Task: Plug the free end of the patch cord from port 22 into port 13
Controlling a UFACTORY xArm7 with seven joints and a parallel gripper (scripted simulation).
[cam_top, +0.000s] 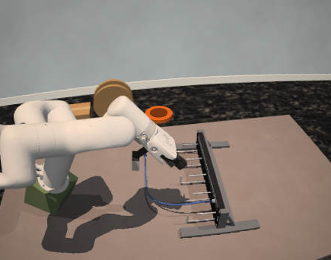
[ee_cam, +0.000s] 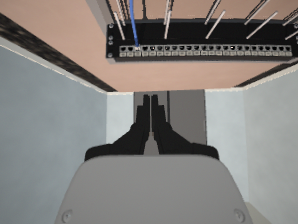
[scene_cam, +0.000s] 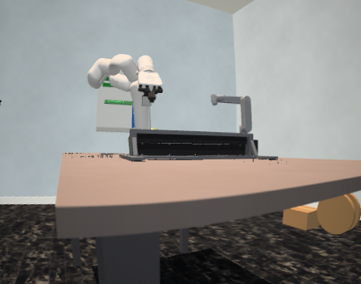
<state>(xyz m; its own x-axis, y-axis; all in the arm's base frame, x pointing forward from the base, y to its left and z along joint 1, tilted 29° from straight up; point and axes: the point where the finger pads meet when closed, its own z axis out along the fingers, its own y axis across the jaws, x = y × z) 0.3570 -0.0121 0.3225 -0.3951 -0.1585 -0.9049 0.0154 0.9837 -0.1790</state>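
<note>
The black rack [cam_top: 215, 172] [scene_cam: 190, 132] [ee_cam: 187, 35] stands on grey feet, its numbered ports facing the arm. One end of the blue patch cord [cam_top: 147, 180] [ee_cam: 133, 25] is plugged in near the rack's near end in the top view, at the left of the port row in the wrist view. The cord curves over the table to its free end near the black wrist bracket, where detail is too small to tell. My gripper [cam_top: 180, 163] [scene_cam: 152, 99] [ee_cam: 150, 103] is shut and empty, above the port side of the rack, away from the cord. Plate numbers are unreadable.
Several thin metal bars [cam_top: 198, 183] [ee_cam: 216, 24] stick out from the rack's port side. An orange ring [cam_top: 159, 118], a round wooden piece [cam_top: 111, 96] [scene_cam: 335, 213] and a wooden box [scene_cam: 300, 217] are beyond the table [cam_top: 265, 190] [scene_cam: 198, 183].
</note>
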